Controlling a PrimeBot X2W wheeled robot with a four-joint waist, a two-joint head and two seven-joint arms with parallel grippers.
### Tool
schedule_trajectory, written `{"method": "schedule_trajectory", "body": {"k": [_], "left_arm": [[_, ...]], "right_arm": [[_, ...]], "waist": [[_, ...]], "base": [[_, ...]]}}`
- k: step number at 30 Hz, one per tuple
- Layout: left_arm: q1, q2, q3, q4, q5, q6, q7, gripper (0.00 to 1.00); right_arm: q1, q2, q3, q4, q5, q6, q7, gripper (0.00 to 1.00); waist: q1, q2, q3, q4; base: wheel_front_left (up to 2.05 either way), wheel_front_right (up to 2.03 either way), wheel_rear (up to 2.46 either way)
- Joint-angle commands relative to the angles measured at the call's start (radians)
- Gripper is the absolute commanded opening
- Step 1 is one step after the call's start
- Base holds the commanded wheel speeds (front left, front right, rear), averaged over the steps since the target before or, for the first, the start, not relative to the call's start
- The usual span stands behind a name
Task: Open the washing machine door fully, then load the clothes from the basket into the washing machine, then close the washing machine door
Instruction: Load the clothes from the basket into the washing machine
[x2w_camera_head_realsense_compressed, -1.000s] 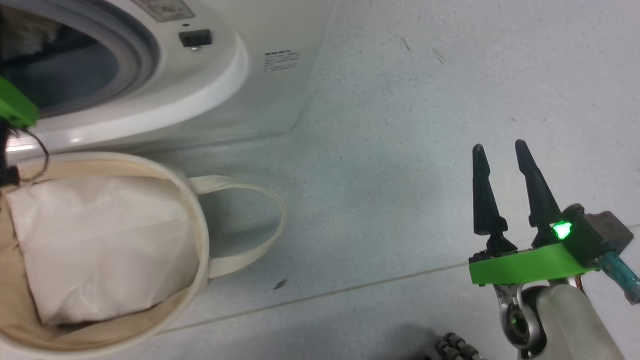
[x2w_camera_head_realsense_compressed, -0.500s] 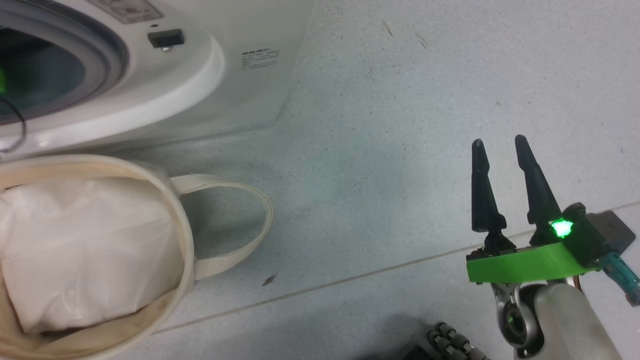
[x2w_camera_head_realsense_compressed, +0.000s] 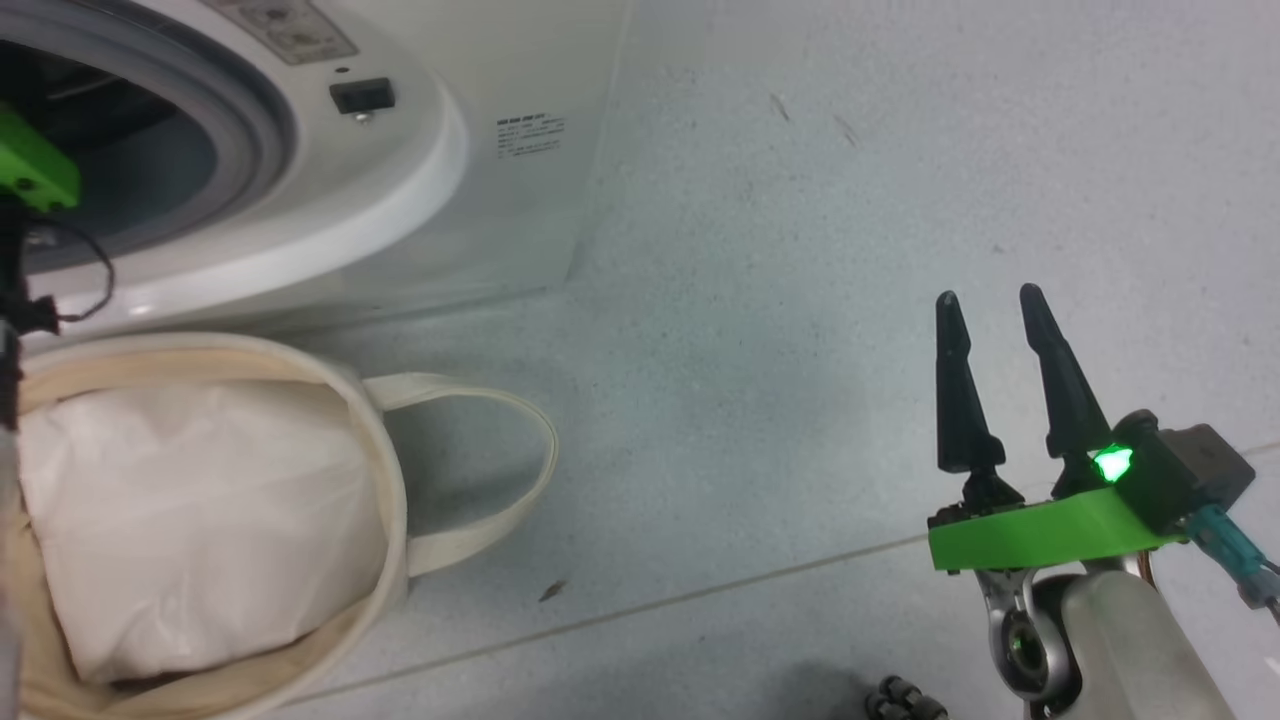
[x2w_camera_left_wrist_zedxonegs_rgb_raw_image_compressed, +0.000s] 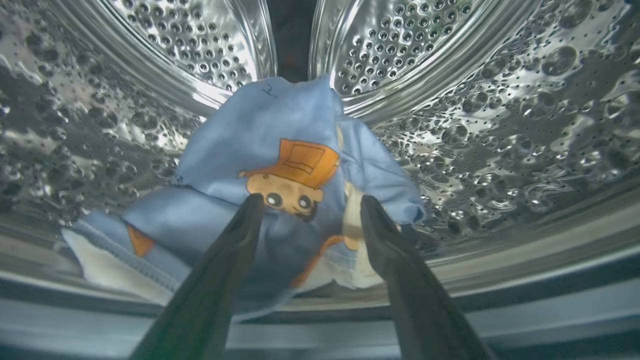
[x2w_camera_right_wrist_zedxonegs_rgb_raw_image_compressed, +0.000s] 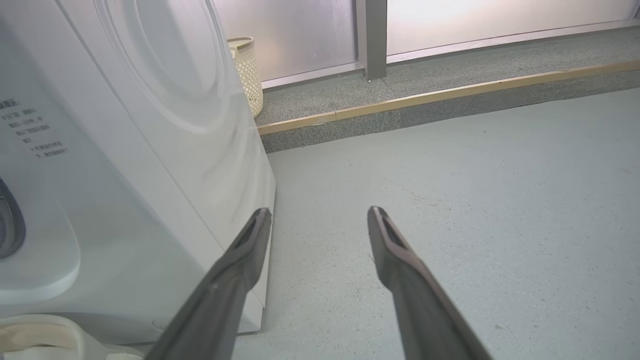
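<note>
L gripper (x2w_camera_left_wrist_zedxonegs_rgb_raw_image_compressed: 310, 202) jaws now spread wide in the drum (x2w_camera_left_wrist_zedxonegs_rgb_raw_image_compressed: 500, 125) — the clothes (x2w_camera_left_wrist_zedxonegs_rgb_raw_image_compressed: 290, 125) just released, lying loose. R gripper (x2w_camera_head_realsense_compressed: 988, 295) also wide, idle. Loading prob. done — closing next.

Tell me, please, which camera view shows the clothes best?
The left wrist view: the clothes lie in full view in the drum, just beyond the open left gripper. The head view gives the dark mouth of the machine from outside, the right wrist view its white side; neither helps here.

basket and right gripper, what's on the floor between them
Head view: from the basket to the right gripper, bare grey floor save the loop handle and a small dark scrap.
</note>
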Motion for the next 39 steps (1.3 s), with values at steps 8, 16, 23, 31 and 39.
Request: {"method": "schedule_trajectory", "body": {"k": [8,16,23,31,39], "left_arm": [[0.122,-0.008,-0.049,-0.056,-0.113,-0.006,0.002,1.0],[0.303,-0.03,-0.141,-0.174,-0.214,-0.006,-0.069,1.0],[0.445,-0.019,-0.192,-0.282,-0.268,-0.006,-0.079,1.0],[0.609,0.02,-0.107,-0.454,-0.194,-0.004,-0.079,1.0],[0.764,0.014,-0.008,-0.598,-0.029,0.012,-0.08,1.0]], "right_arm": [[-0.002,-0.015,0.042,0.026,0.035,0.001,-0.012,1.0],[-0.008,-0.029,0.074,0.083,0.083,0.001,-0.012,1.0],[0.013,-0.043,0.086,0.122,0.128,0.001,-0.012,1.0],[0.048,-0.069,0.085,0.14,0.156,0.001,-0.012,1.0],[0.078,-0.096,0.071,0.145,0.158,0.001,-0.012,1.0]], "waist": [[0.0,0.0,-0.12,0.04],[0.0,0.0,-0.25,0.103],[0.0,0.0,-0.364,0.171],[0.0,0.0,-0.468,0.247],[0.0,0.0,-0.521,0.293]], "base": [[0.0,0.0,0.0],[0.0,0.0,0.0],[0.0,0.0,0.0],[0.0,0.0,0.0],[0.0,0.0,0.0]]}}
